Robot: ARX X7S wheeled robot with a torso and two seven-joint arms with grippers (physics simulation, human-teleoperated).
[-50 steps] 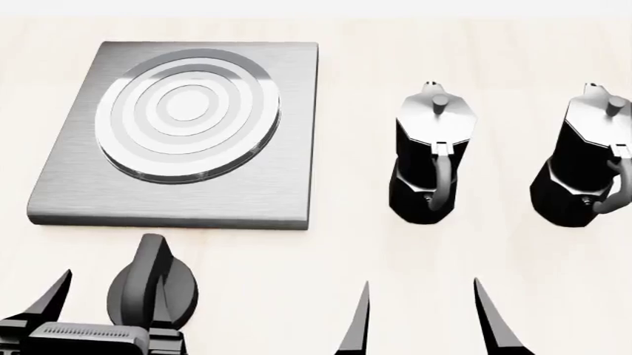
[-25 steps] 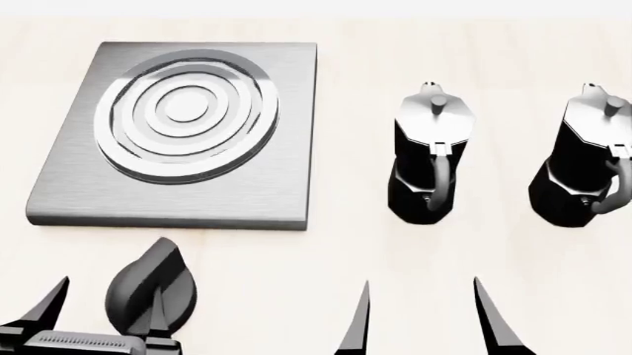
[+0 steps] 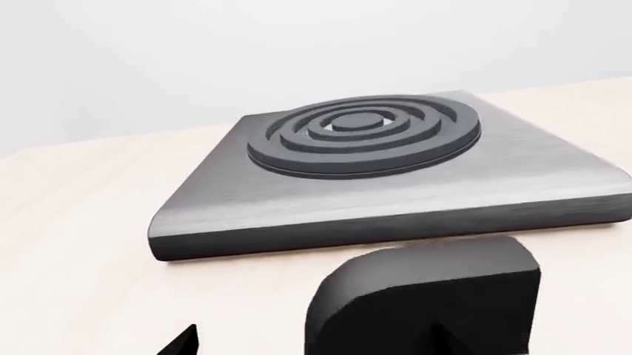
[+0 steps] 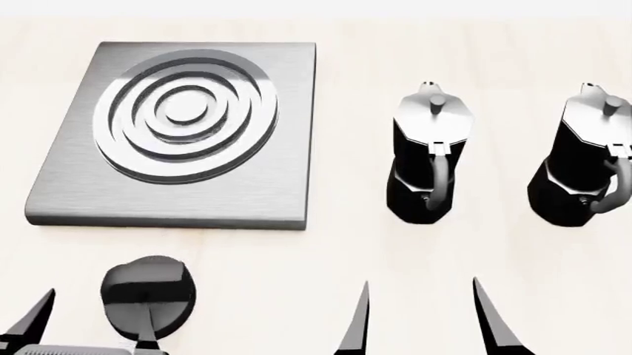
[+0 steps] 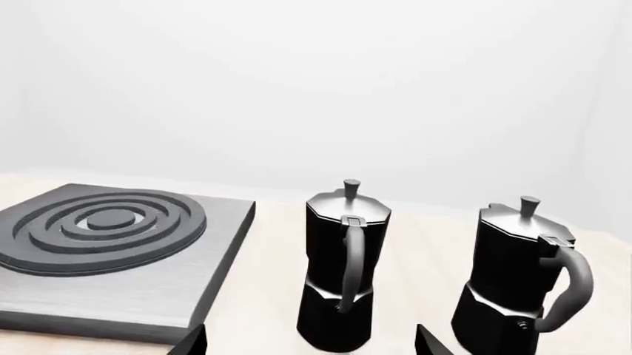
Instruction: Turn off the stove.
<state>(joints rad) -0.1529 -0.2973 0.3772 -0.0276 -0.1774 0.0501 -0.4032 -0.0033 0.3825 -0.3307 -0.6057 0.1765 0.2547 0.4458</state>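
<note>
The stove's brushed-grey plate (image 4: 286, 185) with its ringed burner (image 4: 186, 111) lies at the back left. Its black ridged knob (image 4: 148, 290) sits on the table in front of the plate, ridge lying crosswise. My left gripper (image 4: 96, 325) is open at the bottom left. One finger (image 4: 146, 329) overlaps the knob's near side and the other (image 4: 41, 310) stands clear to its left. In the left wrist view the knob (image 3: 425, 303) fills the space next to my left gripper (image 3: 311, 344), with the plate (image 3: 385, 200) behind it. My right gripper (image 4: 419, 318) is open and empty.
Two black-and-silver moka pots (image 4: 430, 159) (image 4: 587, 159) stand to the right of the plate, handles facing me. In the right wrist view they (image 5: 344, 266) (image 5: 519, 274) stand just ahead of my right gripper (image 5: 311, 344), with the plate (image 5: 109, 281) beside them.
The knob's ridge has turned clockwise from upright, through a tilt, to crosswise. My left gripper has drawn back toward the lower edge of the head view. The right gripper has not moved.
</note>
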